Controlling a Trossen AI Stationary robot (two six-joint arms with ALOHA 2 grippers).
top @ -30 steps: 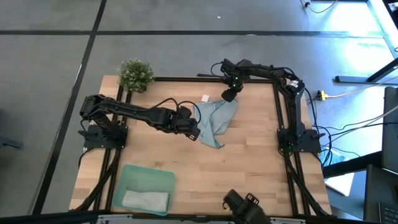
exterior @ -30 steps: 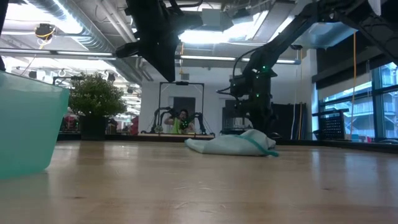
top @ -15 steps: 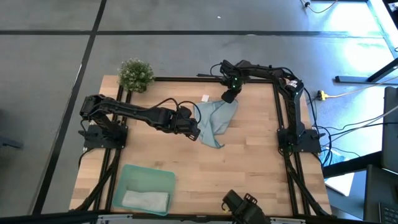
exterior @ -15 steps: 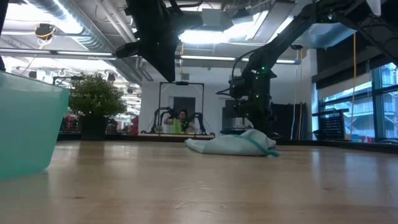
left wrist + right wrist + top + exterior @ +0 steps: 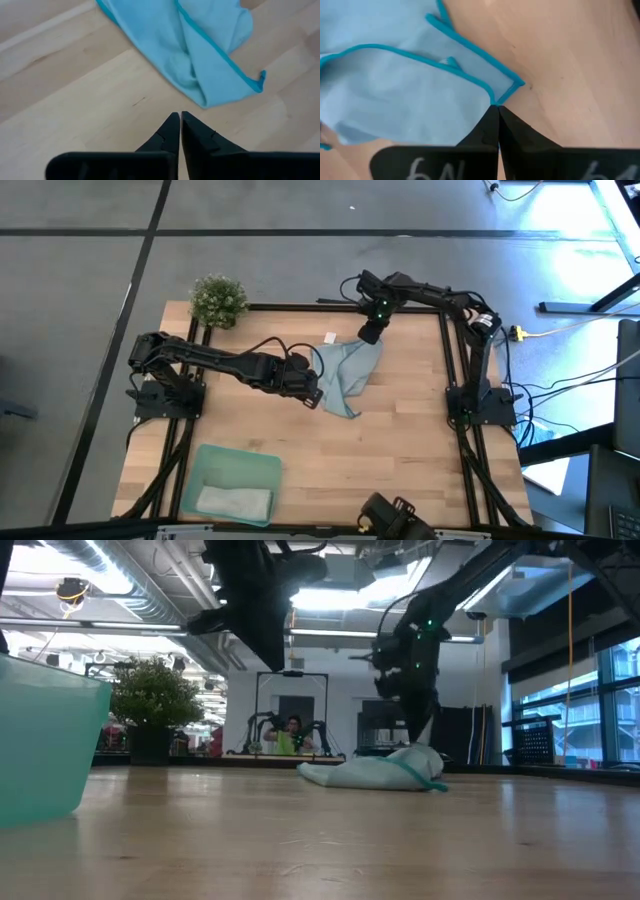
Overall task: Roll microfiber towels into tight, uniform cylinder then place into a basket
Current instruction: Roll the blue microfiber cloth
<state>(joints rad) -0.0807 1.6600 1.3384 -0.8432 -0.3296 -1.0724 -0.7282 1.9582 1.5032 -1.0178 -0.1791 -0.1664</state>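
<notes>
- At far edge of the light wooden table (image 5: pixel 400 440), my right gripper (image 5: pixel 368 334) is pinched closed on the far corner of the crumpled light-blue microfiber towel (image 5: pixel 345 372).
- Towel's long axis runs from that corner toward the near side.
- My left gripper (image 5: pixel 312 395) is closed w/ nothing held, just beside towel's left edge.
- Pale grey towel (image 5: pixel 233 502) is already in the translucent mint-green plastic basket (image 5: pixel 212 462), near-left.

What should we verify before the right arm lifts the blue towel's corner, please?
1. Right gripper shut on the light blue towel at its corner: ok.
2. Left gripper shut, holding nothing, beside the towel: ok.
3. Towel flat for rolling: not ok, crumpled.
4. Basket has free room: ok, grey towel fills one end.
5. Grip deep enough to hold: cannot tell.
</notes>
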